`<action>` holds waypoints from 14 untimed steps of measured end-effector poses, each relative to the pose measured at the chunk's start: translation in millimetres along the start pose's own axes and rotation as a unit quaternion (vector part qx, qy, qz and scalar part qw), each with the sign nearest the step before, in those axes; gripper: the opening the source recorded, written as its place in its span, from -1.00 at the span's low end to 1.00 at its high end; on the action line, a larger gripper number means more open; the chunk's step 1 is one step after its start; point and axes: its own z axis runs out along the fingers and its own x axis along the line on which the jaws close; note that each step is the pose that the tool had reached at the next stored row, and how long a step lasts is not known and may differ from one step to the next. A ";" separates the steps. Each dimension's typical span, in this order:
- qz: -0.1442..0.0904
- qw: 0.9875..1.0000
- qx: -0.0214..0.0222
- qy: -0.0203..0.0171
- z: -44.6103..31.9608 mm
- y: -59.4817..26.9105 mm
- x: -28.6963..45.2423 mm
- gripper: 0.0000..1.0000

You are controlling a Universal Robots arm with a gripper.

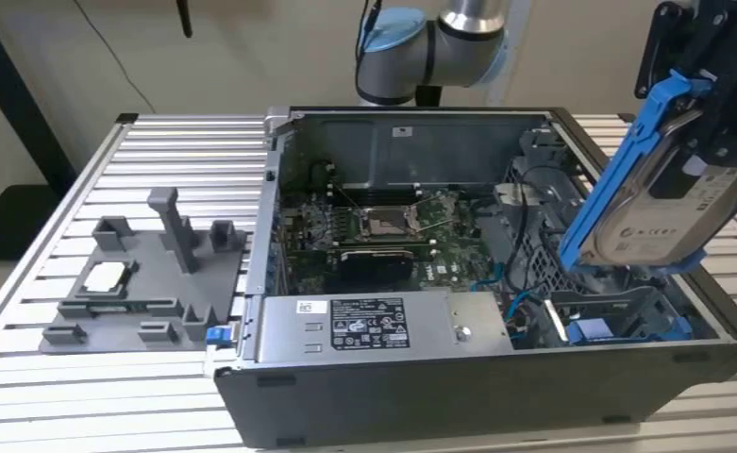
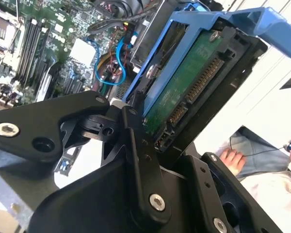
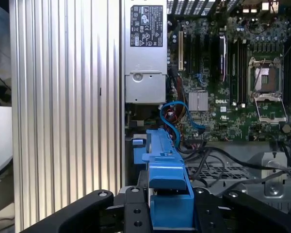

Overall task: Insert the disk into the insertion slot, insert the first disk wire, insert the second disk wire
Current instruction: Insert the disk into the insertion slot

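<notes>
My gripper [image 1: 711, 94] is shut on the disk [image 1: 661, 193], a silver-grey drive with a white label in a bright blue carrier. It hangs tilted, high over the open computer case's [image 1: 381, 401] end at the exterior view's right. Below it lies the drive bay [image 1: 613, 321] with blue plastic parts. In the second wrist view the disk's green board and connectors [image 2: 184, 92] face the camera between black fingers [image 2: 136, 145]. The first wrist view has the blue carrier [image 3: 167, 179] edge-on. Blue wires [image 3: 177, 121] loop inside the case near the bay [image 1: 517, 288].
The case lies open on a slatted aluminium table [image 1: 154, 151]. A grey power supply [image 1: 375, 326] fills its front and the motherboard [image 1: 381, 222] sits behind. A grey fixture [image 1: 148, 278] stands at the exterior view's left. A person's hand [image 2: 231, 158] shows beyond the table.
</notes>
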 end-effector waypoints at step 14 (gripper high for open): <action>0.000 1.000 0.000 0.000 8.4 -0.6 3.8 -0.35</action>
